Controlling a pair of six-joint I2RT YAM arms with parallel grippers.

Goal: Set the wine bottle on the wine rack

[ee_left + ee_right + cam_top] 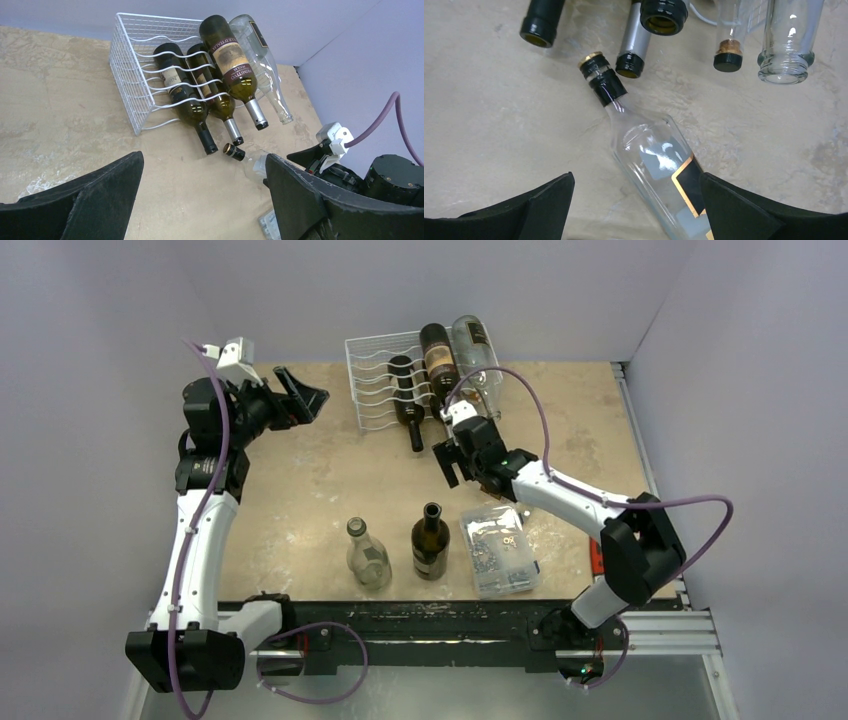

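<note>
Flat wine bottle (pixel 649 150) lies between spread fingers (pixel 524 210) of right tool (pixel 636 182).

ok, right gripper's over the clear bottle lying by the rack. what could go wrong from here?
1. The clear bottle lies skewed under the open right gripper; closing could roll or spin it rather than seat it.
2. Its cap sits close to the silver-necked bottle; lifting might knock the racked necks.
3. The wine rack is crowded, the top dark bottle sitting above others; a bump could shift it.
</note>
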